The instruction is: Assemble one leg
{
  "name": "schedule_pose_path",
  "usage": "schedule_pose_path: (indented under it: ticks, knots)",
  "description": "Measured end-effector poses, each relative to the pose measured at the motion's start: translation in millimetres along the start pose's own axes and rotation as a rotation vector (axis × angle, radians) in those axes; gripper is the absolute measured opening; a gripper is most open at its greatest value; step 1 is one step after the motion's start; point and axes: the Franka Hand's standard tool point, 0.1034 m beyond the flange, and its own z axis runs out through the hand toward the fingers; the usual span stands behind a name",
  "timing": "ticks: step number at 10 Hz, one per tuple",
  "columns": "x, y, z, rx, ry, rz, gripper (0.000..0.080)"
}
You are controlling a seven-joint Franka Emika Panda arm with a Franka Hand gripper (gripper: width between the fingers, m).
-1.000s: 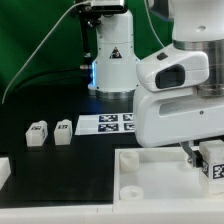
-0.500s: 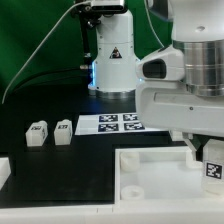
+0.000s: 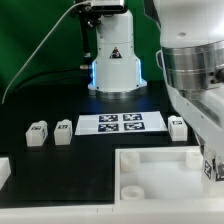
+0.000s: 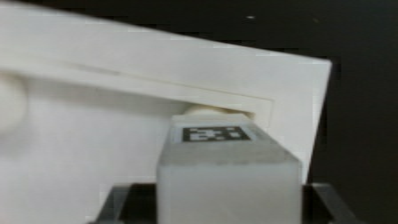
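Leg point(image 4: 226, 158) sits clamped between the gripper point(image 4: 222, 200) fingers, tag face toward the wrist camera, its far end touching the tray near the rim. Tray point(image 3: 150, 170) lies at the front of the table. Marker board point(image 3: 120, 123) lies behind it. Two spare legs point(image 3: 50, 132) lie at the exterior view's left, one more point(image 3: 178, 127) just beside the board's right end.

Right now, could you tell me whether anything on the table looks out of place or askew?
Nothing stands out. Three loose legs lie on their sides beside the marker board, and the tray-like piece lies flat. The gripper holds a fourth leg squarely.
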Motion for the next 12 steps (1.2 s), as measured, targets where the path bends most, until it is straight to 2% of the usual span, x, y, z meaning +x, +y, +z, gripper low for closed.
schedule_pose_path:
  ticks: [3,4,5,6,9,11,12]
  knots:
    - [-2.2,0.6,0.6,-0.001,0.002,-0.054,0.0294]
    - [-2.3,0.5,1.2,0.004,0.011,-0.112,0.0410]
    - [-3.1,-0.4,3.3,0.031,0.032,-0.284,0.0548]
    - [-4.3,-0.5,4.5,0.058,0.051,-0.465,0.0617]
    - [-3.9,0.7,4.8,0.048,0.070,-0.813,0.0648]
    - [-0.3,0.5,3.7,0.011,0.112,-1.180,0.0649]
    - [-0.7,-0.4,0.9,0.000,0.126,-1.312,0.0649]
